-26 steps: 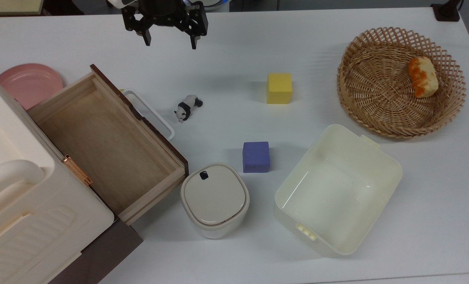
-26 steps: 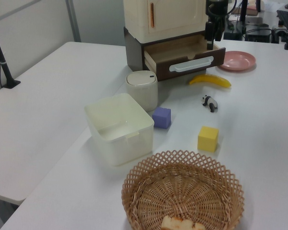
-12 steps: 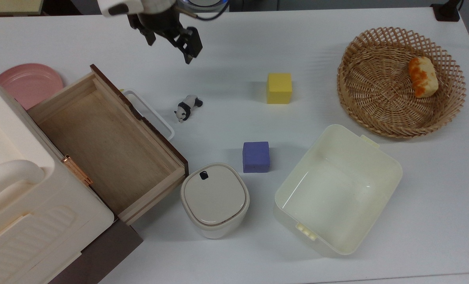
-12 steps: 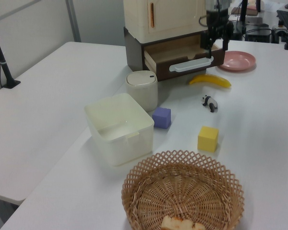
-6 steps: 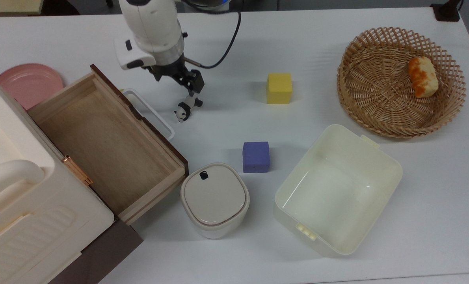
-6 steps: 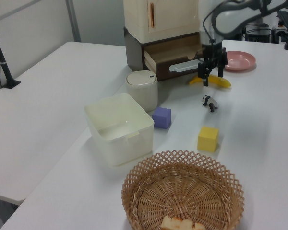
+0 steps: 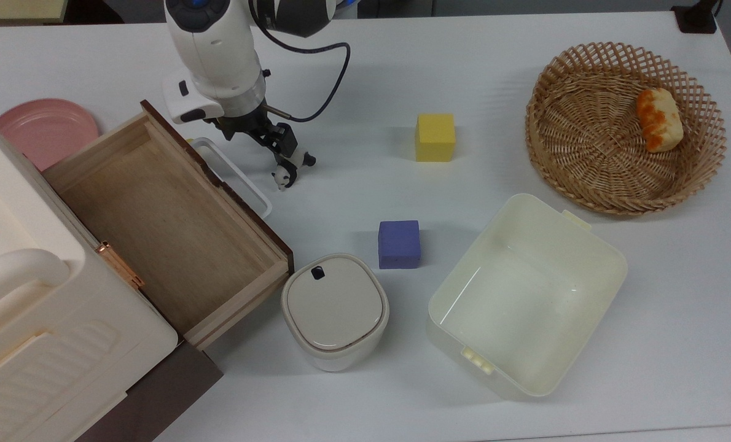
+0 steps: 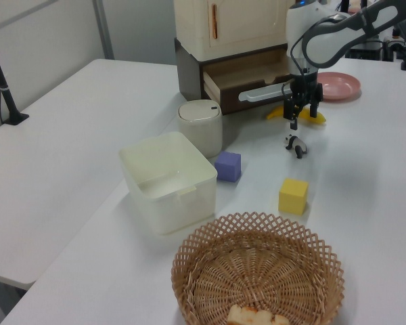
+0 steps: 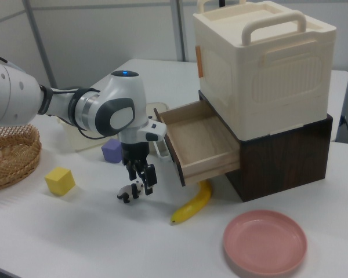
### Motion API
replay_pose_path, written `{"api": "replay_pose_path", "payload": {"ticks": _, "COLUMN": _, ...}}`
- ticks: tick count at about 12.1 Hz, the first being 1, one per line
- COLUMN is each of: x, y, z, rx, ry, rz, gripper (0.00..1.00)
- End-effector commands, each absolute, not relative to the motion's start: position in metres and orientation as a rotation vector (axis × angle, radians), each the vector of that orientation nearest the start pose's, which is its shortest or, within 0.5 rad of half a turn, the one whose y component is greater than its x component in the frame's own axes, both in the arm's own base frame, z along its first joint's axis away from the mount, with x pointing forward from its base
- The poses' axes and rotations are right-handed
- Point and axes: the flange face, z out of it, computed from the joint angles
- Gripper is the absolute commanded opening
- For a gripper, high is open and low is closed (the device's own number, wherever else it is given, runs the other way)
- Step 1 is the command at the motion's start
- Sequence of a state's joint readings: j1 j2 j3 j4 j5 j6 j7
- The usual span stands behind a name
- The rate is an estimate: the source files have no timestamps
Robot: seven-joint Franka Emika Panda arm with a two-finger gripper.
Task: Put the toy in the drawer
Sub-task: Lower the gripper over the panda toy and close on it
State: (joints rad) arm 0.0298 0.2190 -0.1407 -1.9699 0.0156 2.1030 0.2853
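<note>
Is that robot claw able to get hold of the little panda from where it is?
Probably yes. The gripper hangs open just above the toy, which stands alone on the table, with nothing between them.

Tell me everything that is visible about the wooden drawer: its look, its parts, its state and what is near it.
The drawer is shallow and rectangular, with a light-wood inside, a dark brown front and a white loop handle. It is pulled far out of a dark brown base under a cream plastic cabinet, and nothing lies inside it. In the right view a banana lies on the table below its front. The gripper and the toy are just beyond the handle, apart from it.
</note>
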Motion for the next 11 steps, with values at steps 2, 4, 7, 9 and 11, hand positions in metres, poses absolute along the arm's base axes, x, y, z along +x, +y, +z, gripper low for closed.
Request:
{"api": "replay_pose_path", "payload": {"ticks": 2, "x": 0.575, "y": -0.050, "z": 0.344, "rx": -3.106, "ry": 0.555, "rz": 0.121, "gripper": 1.00}}
{"api": "replay_pose_path", "payload": {"ticks": 4, "x": 0.575, "y": -0.035, "z": 0.333, "rx": -3.114, "ry": 0.526, "rz": 0.125, "gripper": 1.00}}
{"api": "replay_pose_path", "payload": {"ticks": 7, "x": 0.582, "y": -0.018, "z": 0.319, "rx": -3.113, "ry": 0.588, "rz": 0.098, "gripper": 1.00}}
{"api": "replay_pose_path", "payload": {"ticks": 9, "x": 0.587, "y": -0.008, "z": 0.303, "rx": -3.135, "ry": 0.614, "rz": 0.070, "gripper": 1.00}}
{"api": "replay_pose_path", "payload": {"ticks": 11, "x": 0.589, "y": -0.001, "z": 0.294, "rx": -3.171, "ry": 0.615, "rz": 0.063, "gripper": 0.86}}
